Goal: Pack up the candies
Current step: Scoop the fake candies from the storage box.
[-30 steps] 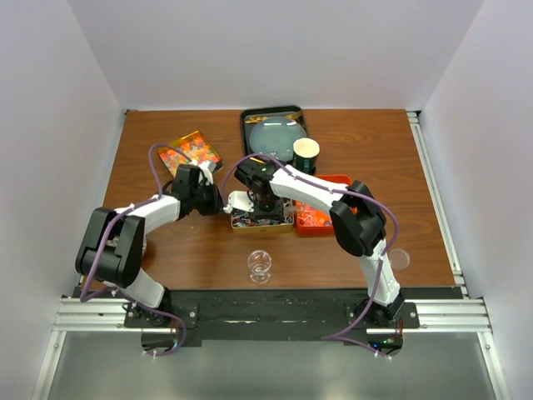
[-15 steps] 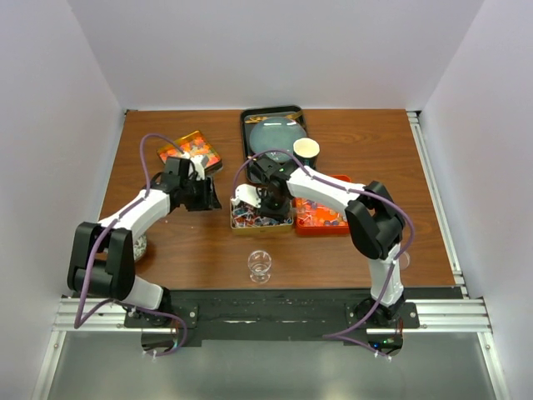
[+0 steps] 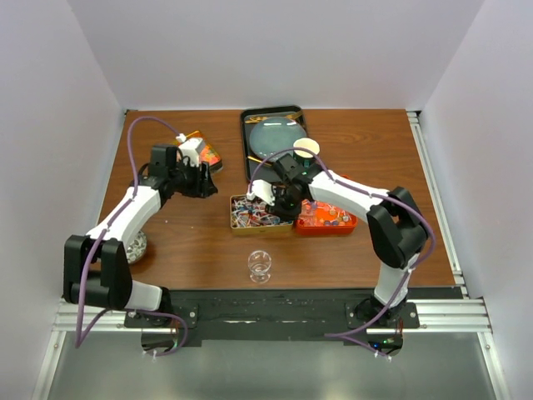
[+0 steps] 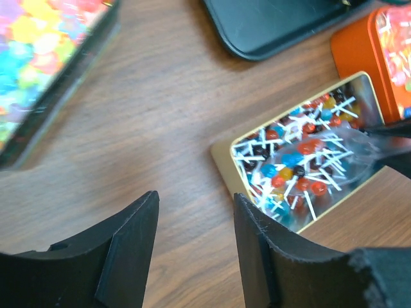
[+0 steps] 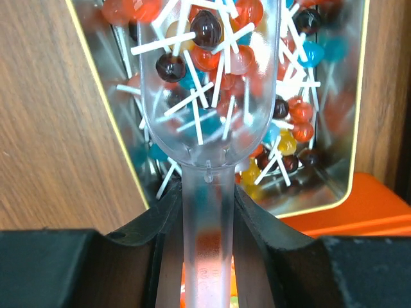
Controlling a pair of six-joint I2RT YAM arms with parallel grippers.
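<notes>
The candies (image 4: 295,160) are small coloured lollipops on white sticks, heaped in a gold tin (image 3: 235,223) at mid-table. My right gripper (image 5: 205,192) is shut on the handle of a clear plastic scoop (image 5: 205,70). The scoop's bowl hangs over the tin with several candies (image 5: 205,29) in it. In the top view my right gripper (image 3: 281,197) sits at the tin's back right corner. My left gripper (image 4: 196,199) is open with nothing between its fingers, over bare wood to the left of the tin. From above, my left gripper (image 3: 200,179) stands beside a colourful tin (image 3: 202,153).
An orange tin (image 3: 329,223) holding more sweets touches the gold tin's right side. Behind them are a black tray (image 3: 273,133) and a green cup (image 3: 306,151). A small glass (image 3: 261,265) stands near the front edge. A glass object (image 3: 135,247) lies by the left arm.
My left gripper has opened and drawn back from the gold tin toward the back left. My right gripper has turned, keeping the scoop over the tin with candies in it.
</notes>
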